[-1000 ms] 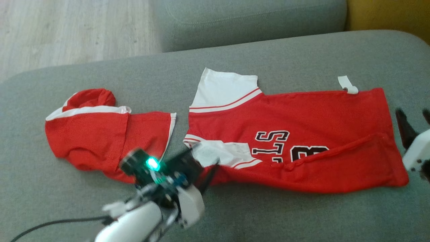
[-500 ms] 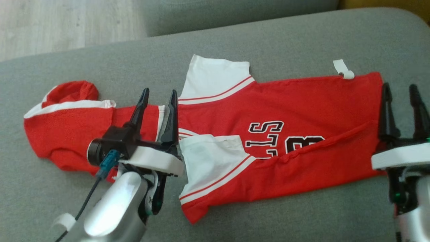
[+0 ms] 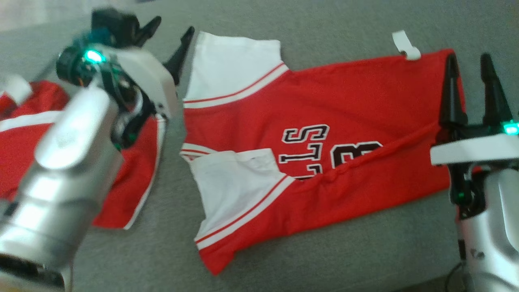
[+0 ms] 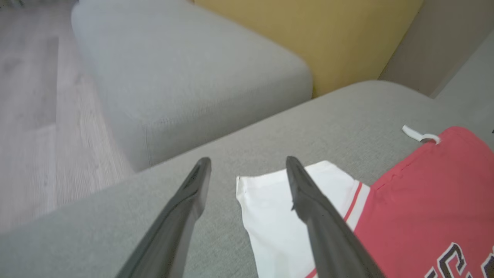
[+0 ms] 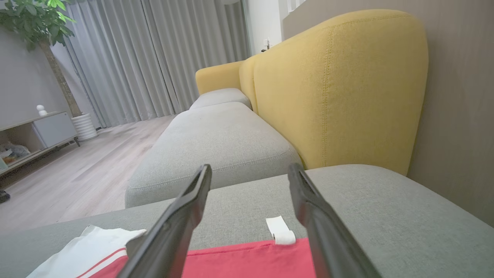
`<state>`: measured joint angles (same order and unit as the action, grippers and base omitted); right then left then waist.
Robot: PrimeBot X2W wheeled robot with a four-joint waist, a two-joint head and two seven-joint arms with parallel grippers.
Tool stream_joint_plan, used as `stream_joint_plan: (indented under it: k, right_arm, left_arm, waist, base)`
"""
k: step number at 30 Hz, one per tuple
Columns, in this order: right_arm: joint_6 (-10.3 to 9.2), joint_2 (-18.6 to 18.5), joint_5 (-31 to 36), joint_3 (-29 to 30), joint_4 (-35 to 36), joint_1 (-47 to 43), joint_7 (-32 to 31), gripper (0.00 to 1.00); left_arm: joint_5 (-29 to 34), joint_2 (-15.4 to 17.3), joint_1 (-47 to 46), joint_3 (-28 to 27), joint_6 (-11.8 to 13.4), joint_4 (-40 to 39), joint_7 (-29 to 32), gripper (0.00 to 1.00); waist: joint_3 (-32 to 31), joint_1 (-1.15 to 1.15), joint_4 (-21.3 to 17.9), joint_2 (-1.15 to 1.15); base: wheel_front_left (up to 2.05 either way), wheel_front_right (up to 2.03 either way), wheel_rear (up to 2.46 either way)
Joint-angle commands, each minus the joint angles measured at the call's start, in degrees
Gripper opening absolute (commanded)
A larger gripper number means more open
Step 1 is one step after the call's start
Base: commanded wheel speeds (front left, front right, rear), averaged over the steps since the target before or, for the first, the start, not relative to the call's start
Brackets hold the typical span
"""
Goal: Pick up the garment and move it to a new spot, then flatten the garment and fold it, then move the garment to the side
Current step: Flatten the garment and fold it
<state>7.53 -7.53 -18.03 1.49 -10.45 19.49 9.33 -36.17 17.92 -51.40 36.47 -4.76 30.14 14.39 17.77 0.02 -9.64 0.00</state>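
black fingers (image 4: 308, 204) of your left gripper (image 3: 173, 25) stand spread wide with nothing between them, over the grey sofa cushion (image 3: 324, 251) at the far corner of the white sleeve (image 3: 231, 61) of the red jersey (image 3: 357, 101). your right gripper (image 3: 468, 57) is parted just as wide and empty, above the jersey's hem end near its white loop tag (image 3: 403, 44). the jersey lies spread on the cushion, near edge folded over; a second red garment (image 3: 138, 178) lies to its left, partly behind your left arm (image 3: 73, 134)
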Motion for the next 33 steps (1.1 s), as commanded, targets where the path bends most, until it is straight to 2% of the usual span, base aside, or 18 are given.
stream_joint_plan:
  k: [1,4,9,17,26,27,28,29,33]
  right_arm:
    - [-0.04,0.08,0.33,-1.26,1.89,1.45,0.59,1.00]
    - [-0.04,0.95,0.59,-2.41,2.14,3.46,0.75,1.00]
    - [-0.04,2.57,-0.17,-4.46,3.19,5.59,1.05,1.00]
    - [-0.04,3.93,-1.50,-5.57,4.54,6.55,1.99,1.00]
    - [-0.04,4.26,-0.94,-4.13,2.41,6.18,2.46,1.00]
    - [-0.04,4.27,-0.66,-3.98,2.10,6.25,2.48,1.00]
    - [-0.04,4.27,-0.43,-3.84,1.82,6.34,2.46,1.00]
    - [-0.04,4.24,-0.24,-3.64,1.58,6.49,2.39,1.00]
    - [-0.04,2.42,0.96,-3.19,0.94,7.33,1.52,1.00]
  left_arm:
    - [-1.05,1.90,-2.73,-1.69,-0.42,-0.63,1.40,1.00]
    - [-3.74,2.73,-7.43,-0.98,-1.88,3.73,8.00,1.00]
    - [-6.63,3.97,-12.41,-0.44,-2.53,9.52,12.77,1.00]
    - [-8.09,5.91,-15.86,0.94,-2.69,17.23,15.23,1.00]
    - [-12.21,5.67,-15.96,4.71,-2.71,17.67,16.78,1.00]
    - [-13.01,5.50,-15.77,5.36,-2.71,17.15,17.32,0.75]
    - [-13.81,5.43,-15.60,6.00,-2.71,16.52,17.72,0.09]
    - [-14.60,5.42,-15.43,6.64,-2.72,15.86,18.05,0.00]
    - [-17.23,5.07,-15.12,7.88,-2.72,13.60,16.06,0.00]
  waist:
    - [2.65,-0.02,-2.71,0.00]
    - [4.63,-0.02,-4.94,0.00]
    - [7.54,-0.02,-8.35,0.00]
    - [9.99,-0.02,-11.91,0.00]
    - [10.51,-0.02,-12.45,0.00]
    - [10.45,-0.02,-12.29,0.00]
    - [10.35,-0.02,-12.09,0.00]
    - [10.23,-0.02,-11.82,0.00]
    - [9.20,-0.02,-9.89,0.00]
  base:
    - [0.00,0.00,0.00]
    - [0.00,0.00,0.00]
    - [0.00,0.00,0.00]
    - [0.00,0.00,0.00]
    - [0.00,0.00,0.00]
    - [0.00,0.00,0.00]
    - [0.00,0.00,0.00]
    - [0.00,0.00,0.00]
    - [0.00,0.00,0.00]
